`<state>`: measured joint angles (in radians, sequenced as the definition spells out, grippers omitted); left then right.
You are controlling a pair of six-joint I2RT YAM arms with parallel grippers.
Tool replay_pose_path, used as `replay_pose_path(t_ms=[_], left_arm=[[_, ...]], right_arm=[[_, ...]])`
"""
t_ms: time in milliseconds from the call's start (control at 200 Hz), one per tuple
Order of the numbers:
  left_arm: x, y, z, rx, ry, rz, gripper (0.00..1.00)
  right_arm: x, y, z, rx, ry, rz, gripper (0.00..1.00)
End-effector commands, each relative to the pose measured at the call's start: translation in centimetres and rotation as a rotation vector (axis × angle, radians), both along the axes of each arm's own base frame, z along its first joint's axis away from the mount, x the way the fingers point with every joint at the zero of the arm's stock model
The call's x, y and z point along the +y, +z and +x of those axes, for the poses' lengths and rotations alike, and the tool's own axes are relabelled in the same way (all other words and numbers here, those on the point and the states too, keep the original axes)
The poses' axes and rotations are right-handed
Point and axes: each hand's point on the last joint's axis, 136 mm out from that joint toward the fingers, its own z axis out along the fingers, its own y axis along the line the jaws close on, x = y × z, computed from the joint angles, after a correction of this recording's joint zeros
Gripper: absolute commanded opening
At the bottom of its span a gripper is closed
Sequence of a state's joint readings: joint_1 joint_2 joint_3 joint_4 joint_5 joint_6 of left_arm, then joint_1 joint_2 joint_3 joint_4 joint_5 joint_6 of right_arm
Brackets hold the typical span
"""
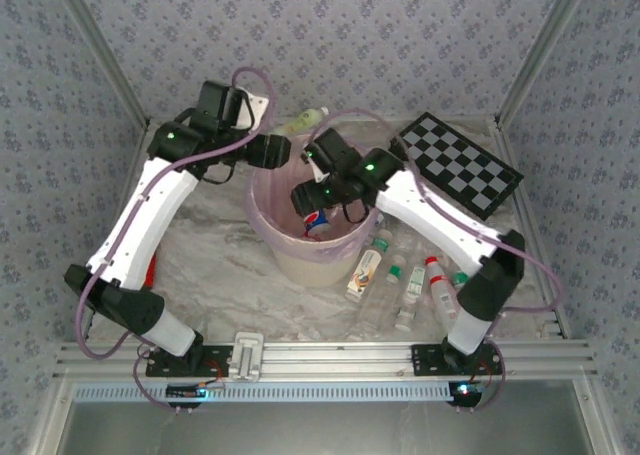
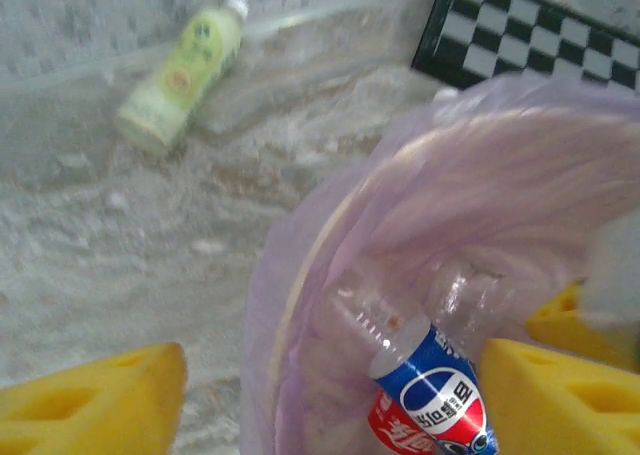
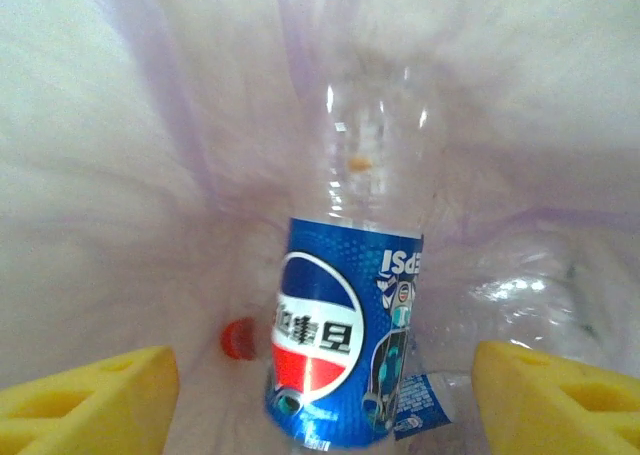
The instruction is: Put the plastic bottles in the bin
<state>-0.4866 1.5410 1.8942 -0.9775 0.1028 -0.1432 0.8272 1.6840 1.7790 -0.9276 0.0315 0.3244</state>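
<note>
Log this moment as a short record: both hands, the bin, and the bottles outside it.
left hand: open, empty, at the bin's far rim
right hand: open over the bin, fingers either side of the Pepsi bottle, not touching it
bin: pink-lined, Pepsi bottle inside
outside: green bottle lying beyond the bin; cluster of bottles on the table to its right
task: unfinished

You see a Pepsi bottle (image 3: 345,335) labelled blue, red and white — the bin (image 1: 300,266) is cream, its bag (image 2: 450,175) pink, the board (image 1: 462,163) chequered black-and-white.
</note>
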Motion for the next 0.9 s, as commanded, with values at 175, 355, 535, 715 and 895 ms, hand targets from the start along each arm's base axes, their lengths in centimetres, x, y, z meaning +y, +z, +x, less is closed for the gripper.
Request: replay_pose_path(t_ms=[175,355,535,715,895], left_arm=[[0.6,8.6,0.3,-0.227,-0.059,-0.119,0.99],[4.0,8.3,4.1,-0.255,0.020,-0.191,0.99],[7.5,3.7,11.0,-0.191,0.120,-0.231,0.99],[6.8,-2.1,17.9,-0.157,0.110,-0.214,0.99],[4.8,-9.8,24.3,-0.077,0.078,-0.211,0.99]], right_arm=[[-3.4,10.0,-2.4,-0.162,0.016,0.184,1.00],[-7.4,13.5,-3.1,-0.117,-0.077,0.334,1.00],[-15.1,12.7,-2.0,-0.118,-0.307,0.321,1.00],[-20.4,9.4,-3.0,-0.073,-0.475,0.300,1.00],[-23.3,6.4,-4.3,0.006,-0.570,0.345,1.00]])
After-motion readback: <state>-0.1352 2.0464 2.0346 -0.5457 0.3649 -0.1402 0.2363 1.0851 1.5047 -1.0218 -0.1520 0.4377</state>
